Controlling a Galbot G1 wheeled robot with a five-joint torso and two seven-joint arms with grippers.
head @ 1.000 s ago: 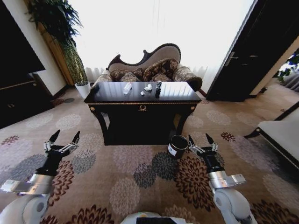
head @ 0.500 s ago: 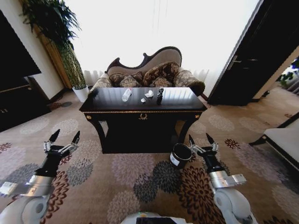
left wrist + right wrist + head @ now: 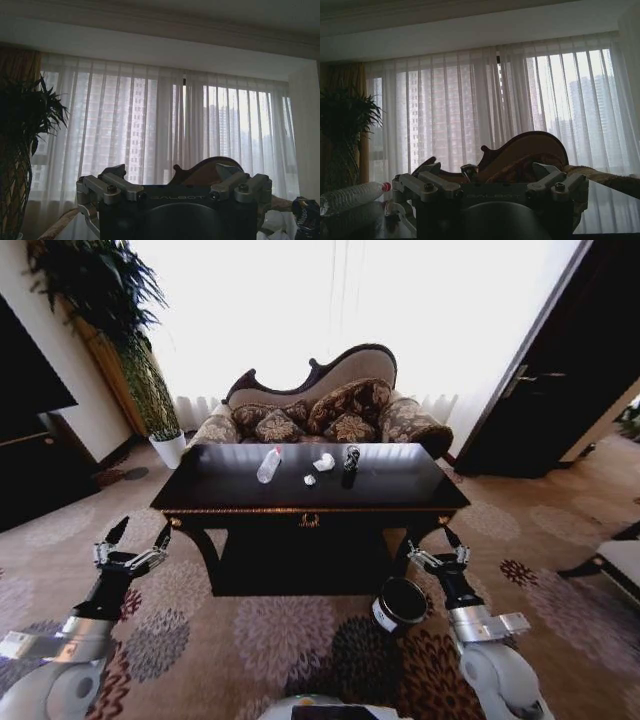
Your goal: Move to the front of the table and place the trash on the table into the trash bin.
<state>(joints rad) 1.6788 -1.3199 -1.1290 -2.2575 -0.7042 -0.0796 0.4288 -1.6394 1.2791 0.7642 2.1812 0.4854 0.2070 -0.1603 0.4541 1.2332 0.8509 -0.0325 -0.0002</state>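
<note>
Ahead of the robot stands a large dark glossy wooden table [image 3: 400, 485] with gold edge trim and a brass ornament at its front centre. On its top lie a clear plastic bottle with a red cap [image 3: 269, 465] on its side, a crumpled white paper ball [image 3: 324, 464], a smaller white scrap [image 3: 309, 480] and an upright small dark drink can [image 3: 350, 458], all near the middle. A small round black trash bin [image 3: 401, 604] with a white label sits on the patterned carpet by the table's right front leg. The left gripper [image 3: 133, 536] hovers high at the table's left, fingers spread wide. The right gripper [image 3: 437, 545] hovers well higher than the bin, also wide open. A curved patterned sofa [image 3: 330, 405] stands behind the table.
</note>
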